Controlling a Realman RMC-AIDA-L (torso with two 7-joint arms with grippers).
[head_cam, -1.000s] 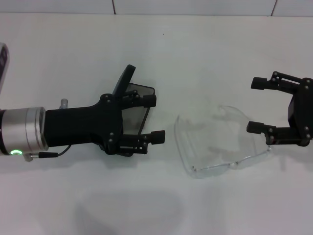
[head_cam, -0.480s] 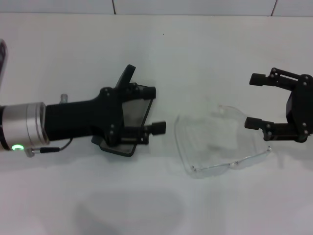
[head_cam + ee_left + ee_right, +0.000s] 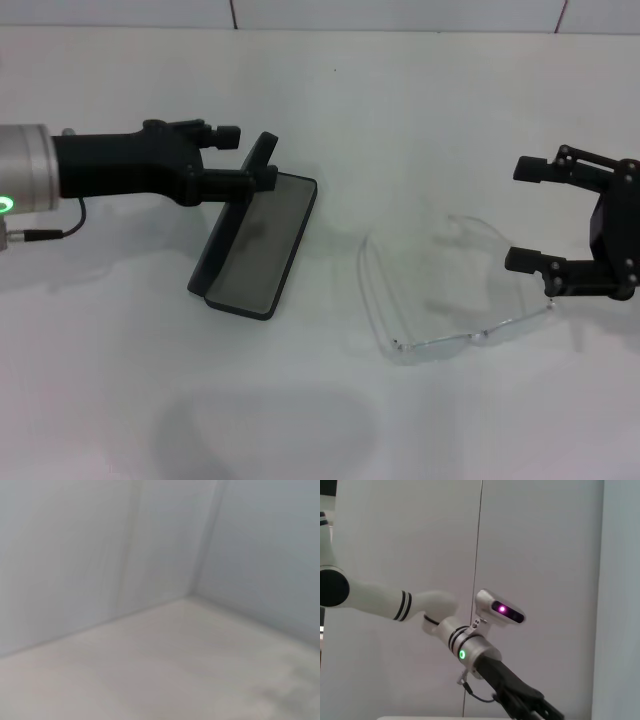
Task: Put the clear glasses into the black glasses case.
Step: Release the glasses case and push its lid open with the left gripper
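The black glasses case (image 3: 262, 245) lies open on the white table left of centre, its lid (image 3: 235, 220) standing up along the left side and the grey lining showing. My left gripper (image 3: 248, 155) hovers open at the far end of the lid, turned on its side, one finger close to the lid's top edge. The clear glasses (image 3: 450, 295) rest on the table to the right of the case, lens toward the front, arms pointing away. My right gripper (image 3: 528, 215) is open just right of the glasses, its nearer finger (image 3: 530, 261) by their right end.
The white table (image 3: 320, 420) runs back to a tiled wall (image 3: 400, 12). The right wrist view shows my left arm (image 3: 470, 650), its wrist camera's purple light (image 3: 502, 609) and a white wall. The left wrist view shows only a wall corner and the tabletop.
My left gripper has drawn back to the left and far side and rolled onto its side, uncovering the open case. The right gripper has barely shifted; the glasses have not moved.
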